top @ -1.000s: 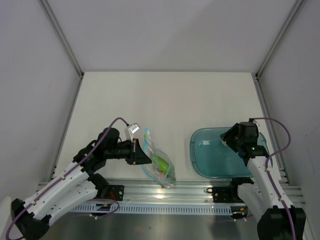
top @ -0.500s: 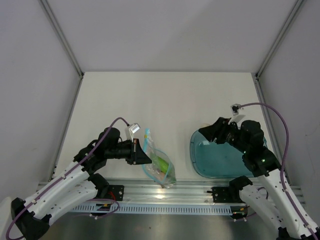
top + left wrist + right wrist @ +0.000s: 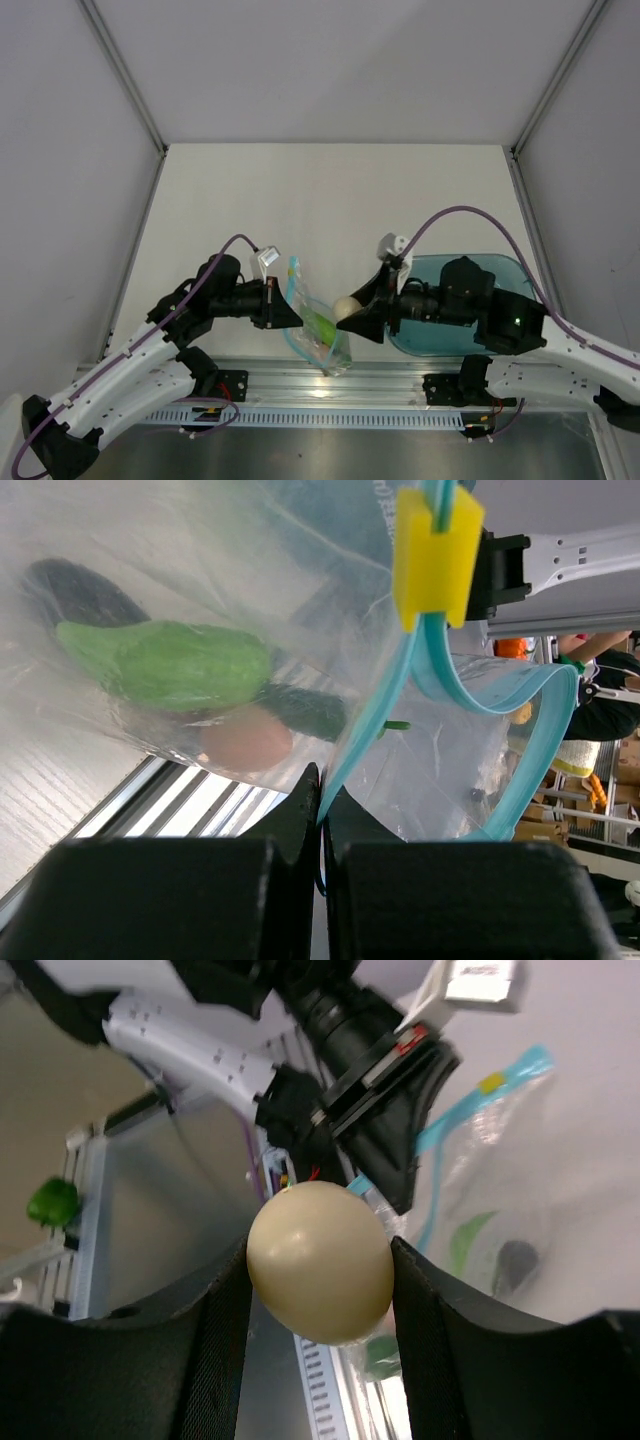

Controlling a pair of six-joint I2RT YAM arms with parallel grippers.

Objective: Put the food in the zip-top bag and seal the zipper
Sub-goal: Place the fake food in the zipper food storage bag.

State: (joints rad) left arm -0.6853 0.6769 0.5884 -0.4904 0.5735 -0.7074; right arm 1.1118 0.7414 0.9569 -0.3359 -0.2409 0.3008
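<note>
My left gripper (image 3: 296,317) is shut on the light blue zipper (image 3: 372,715) edge of the clear zip-top bag (image 3: 320,338), holding its mouth up. In the left wrist view the bag holds the light green cucumber (image 3: 165,665), the pink egg (image 3: 245,742), the dark green pepper (image 3: 310,710) and the dark purple eggplant (image 3: 80,592). My right gripper (image 3: 349,312) is shut on the cream egg (image 3: 320,1260), which also shows in the top view (image 3: 346,308), held just right of the bag's mouth. A yellow slider (image 3: 435,555) sits on the zipper.
The teal tray (image 3: 520,275) lies at the right, partly under my right arm. The metal rail (image 3: 330,385) runs along the near table edge just below the bag.
My right arm has swung left from over the teal tray, carrying the cream egg to the bag's mouth. The left arm and bag have not moved.
</note>
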